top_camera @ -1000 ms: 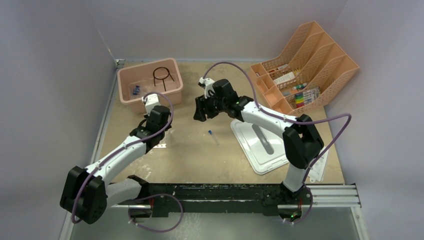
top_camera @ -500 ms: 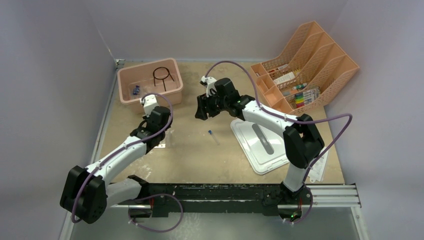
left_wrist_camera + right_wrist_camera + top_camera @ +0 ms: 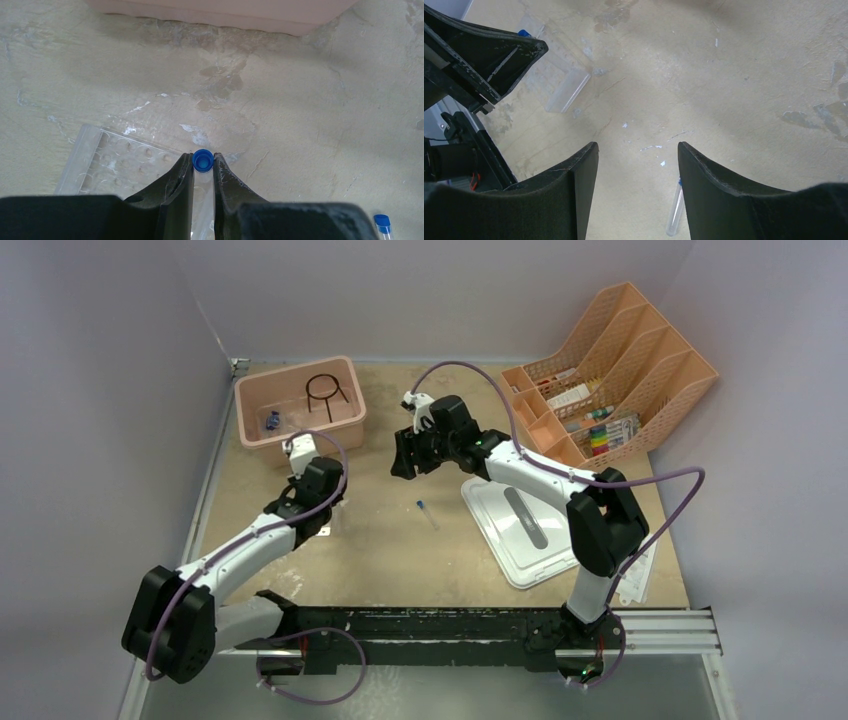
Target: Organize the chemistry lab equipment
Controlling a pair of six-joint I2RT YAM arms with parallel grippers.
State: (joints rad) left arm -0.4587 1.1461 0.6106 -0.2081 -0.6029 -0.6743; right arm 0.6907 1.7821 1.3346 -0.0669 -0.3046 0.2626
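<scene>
Left wrist view is showing the left pincer [image 3: 203, 156] pinching a round blue-capped vial [image 3: 203, 162] above a clear plastic rack [image 3: 107, 167] with dimpled wells. The right pincer [image 3: 638, 150] is hanging spread wide, gripping nothing, with a second vial [image 3: 675, 207] lying at 6 o'clock. Only the top view is showing the black wire ring stand [image 3: 325, 390] sitting in the pink bin [image 3: 345, 412] at 11 o'clock.

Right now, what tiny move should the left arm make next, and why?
Probably ease the left gripper over the open holes of the clear tube rack and lower it. Its fingers are shut on a blue-capped vial, cap up, and the rack lies on the table right beside the fingertips, so that should seat the vial.
</scene>
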